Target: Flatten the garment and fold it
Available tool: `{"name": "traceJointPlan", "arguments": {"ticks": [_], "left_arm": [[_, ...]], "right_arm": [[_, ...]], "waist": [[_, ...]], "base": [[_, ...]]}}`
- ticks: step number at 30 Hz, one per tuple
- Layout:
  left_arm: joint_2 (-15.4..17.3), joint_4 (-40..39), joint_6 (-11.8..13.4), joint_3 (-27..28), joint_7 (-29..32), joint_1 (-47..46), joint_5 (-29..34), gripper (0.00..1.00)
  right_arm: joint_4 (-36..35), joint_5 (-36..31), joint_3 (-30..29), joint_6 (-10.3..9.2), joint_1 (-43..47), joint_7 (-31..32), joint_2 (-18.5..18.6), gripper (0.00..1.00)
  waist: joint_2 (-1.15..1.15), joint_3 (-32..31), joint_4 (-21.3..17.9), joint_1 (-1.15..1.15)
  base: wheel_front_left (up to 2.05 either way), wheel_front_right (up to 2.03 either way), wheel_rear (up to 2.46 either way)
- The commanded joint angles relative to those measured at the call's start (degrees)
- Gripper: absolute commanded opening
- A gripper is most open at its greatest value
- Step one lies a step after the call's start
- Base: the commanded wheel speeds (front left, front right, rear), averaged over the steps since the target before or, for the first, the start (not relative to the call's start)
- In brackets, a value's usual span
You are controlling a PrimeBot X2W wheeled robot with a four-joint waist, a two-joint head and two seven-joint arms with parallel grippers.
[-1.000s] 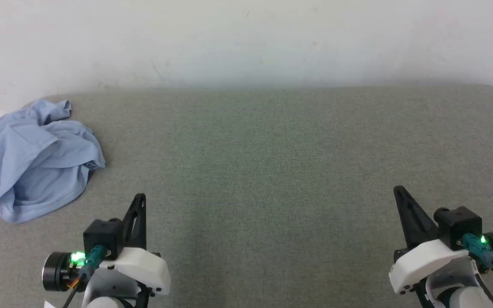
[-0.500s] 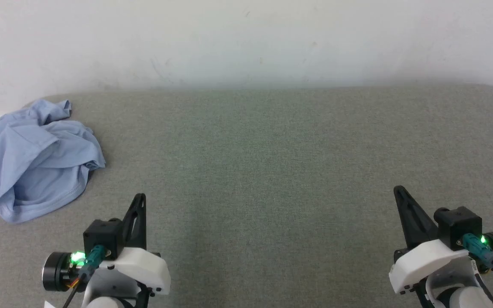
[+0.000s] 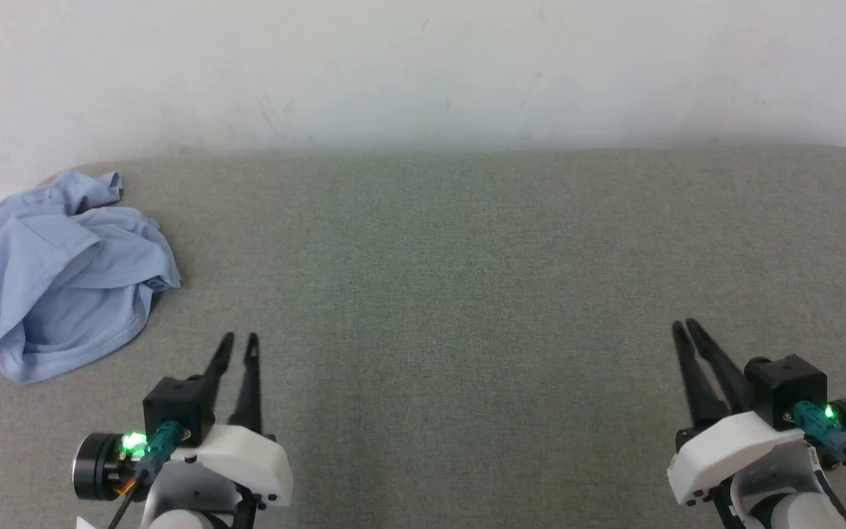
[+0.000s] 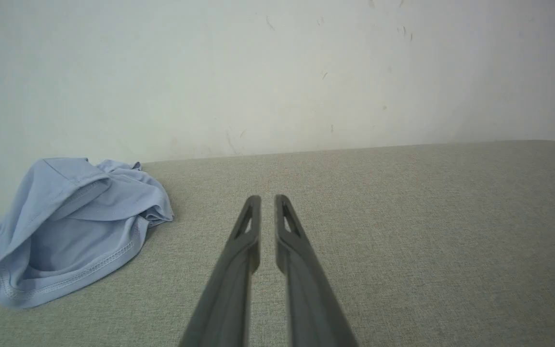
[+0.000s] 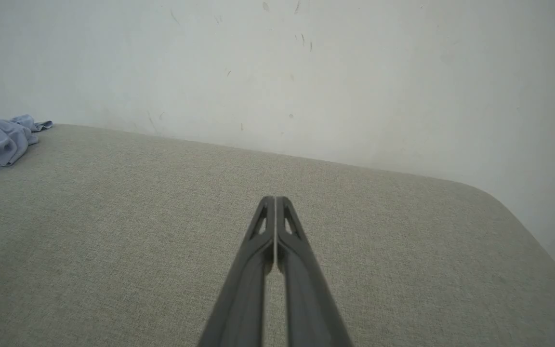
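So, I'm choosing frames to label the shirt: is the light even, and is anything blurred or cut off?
Head view: soft even light, no glare, a thin shadow beside the shirt. Left wrist view: hem stitching sharp, left tool blurred near the bottom edge. Right wrist view: shirt cropped at the left edge, right tool blurred likewise.
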State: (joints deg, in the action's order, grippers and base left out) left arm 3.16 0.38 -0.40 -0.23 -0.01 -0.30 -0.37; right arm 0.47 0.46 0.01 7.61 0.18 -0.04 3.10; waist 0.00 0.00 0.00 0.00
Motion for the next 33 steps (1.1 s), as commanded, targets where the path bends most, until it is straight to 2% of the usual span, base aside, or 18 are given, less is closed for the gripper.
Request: {"name": "traceJointPlan", "arguments": {"ticks": [1, 15, 33], "left_arm": [[0.0, 0.0, 0.0, 0.0, 0.0, 0.0, 0.0, 1.0], [0.0, 1.3, 1.3, -0.8, -1.4, -0.6, -0.7, 1.0], [0.6, 2.5, 3.7, -1.5, -3.5, -0.8, -2.0, 1.0]], "right_arm": [[0.0, 0.0, 0.0, 0.0, 0.0, 0.0, 0.0, 1.0], [0.8, 0.4, -0.1, -0.01, -0.6, -0.8, 0.0, 1.0], [2.2, 1.2, 0.9, -0.03, -1.6, -2.1, 0.0, 1.0]], "waist": [[0.0, 0.0, 0.0, 0.0], [0.0, 0.0, 1.1, 0.0], [0.0, -0.2, 7.5, 0.0]], "base": [[0.0, 0.0, 0.0], [0.0, 0.0, 0.0], [0.0, 0.0, 0.0]]}}
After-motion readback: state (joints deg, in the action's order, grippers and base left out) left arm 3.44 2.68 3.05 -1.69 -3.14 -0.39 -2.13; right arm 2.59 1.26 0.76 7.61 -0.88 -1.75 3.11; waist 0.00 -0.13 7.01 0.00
